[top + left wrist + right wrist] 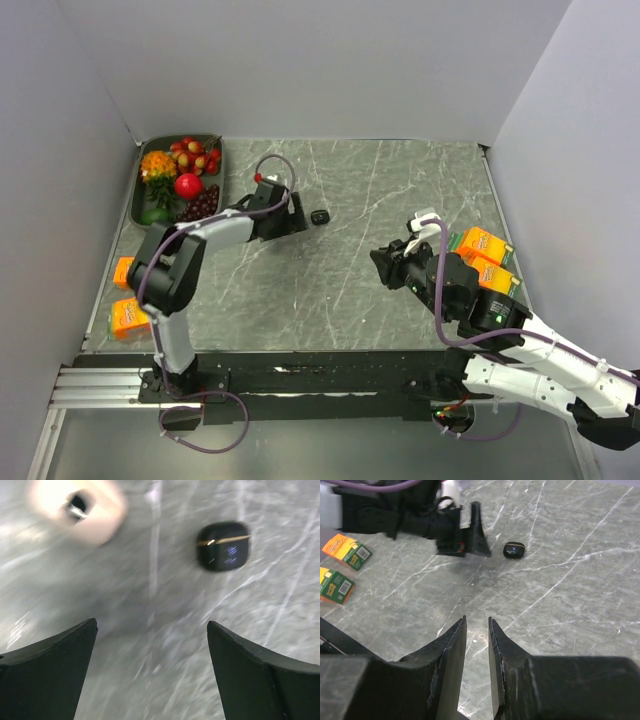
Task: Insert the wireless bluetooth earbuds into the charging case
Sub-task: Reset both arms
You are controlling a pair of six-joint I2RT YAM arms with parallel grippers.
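The left hand is seen spread wide and empty, low over the tabletop. Just beyond it the charging case is found lying free, lid shut. The right hand is held narrow, gripping nothing. No earbuds can be seen; insertion is judged probably done.

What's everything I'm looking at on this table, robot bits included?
charging case: one, glossy black, lid shut, mid-table
earbuds: none visible
beige ring-shaped object: one, blurred, near the case
orange cartons: four, two at the left edge, two at the right
tray: one, dark, far-left corner, holding red, orange and green fruit
table: one, grey marbled
left end effector: black, open, empty
right end effector: black, narrow gap, nothing seen between
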